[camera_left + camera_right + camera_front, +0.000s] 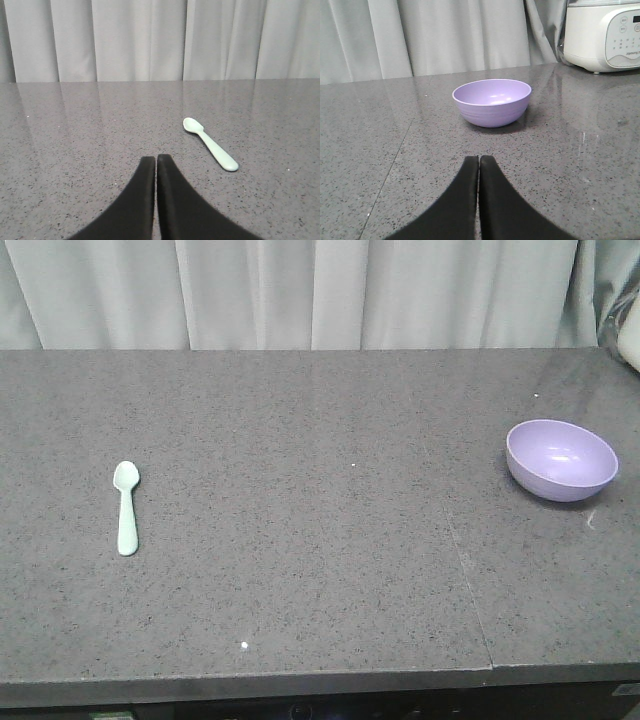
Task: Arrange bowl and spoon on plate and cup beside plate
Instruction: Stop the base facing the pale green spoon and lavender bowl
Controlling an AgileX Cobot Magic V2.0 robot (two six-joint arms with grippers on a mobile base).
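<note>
A mint-green spoon point(126, 506) lies flat on the left of the grey stone counter, head toward the back; in the left wrist view the spoon point(210, 143) sits ahead and to the right of my left gripper point(156, 158), which is shut on nothing. A lavender bowl point(561, 459) stands upright and empty at the right. The right wrist view has the bowl point(492, 102) straight ahead of my right gripper point(479, 158), also shut and empty, a short way off. Plate and cup are out of view. Neither gripper shows in the front view.
The counter point(320, 540) has a seam point(465, 570) running front to back right of centre. Grey curtains point(300, 290) hang behind it. A white kitchen appliance point(602, 32) stands at the back right corner, beyond the bowl.
</note>
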